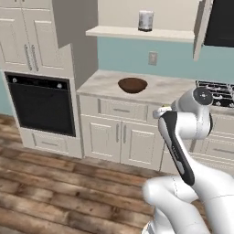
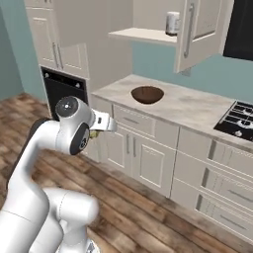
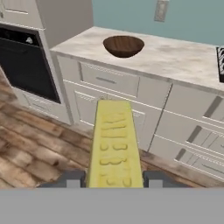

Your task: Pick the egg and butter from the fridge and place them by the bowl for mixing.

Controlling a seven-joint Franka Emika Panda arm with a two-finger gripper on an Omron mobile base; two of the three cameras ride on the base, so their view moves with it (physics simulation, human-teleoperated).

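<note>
The jaws are gripping the pale-yellow rectangular butter stick (image 3: 114,144) lengthwise between them, carrying it toward the dark brown wooden bowl (image 3: 123,46) sitting ahead and above on the marbled countertop (image 3: 175,59), presumably for placing beside it.

Bowl (image 2: 147,95) on counter (image 2: 197,109), alone near its left end. Oven (image 2: 63,88) left of bowl and lower; hob (image 2: 239,121) well right of it. Cup (image 2: 172,23) on shelf (image 2: 143,34) above bowl, open cabinet door (image 2: 197,33) just right. Gripper (image 2: 97,129) before cabinets, below-left of bowl, closed on butter (image 2: 95,133), a yellow sliver.
</note>
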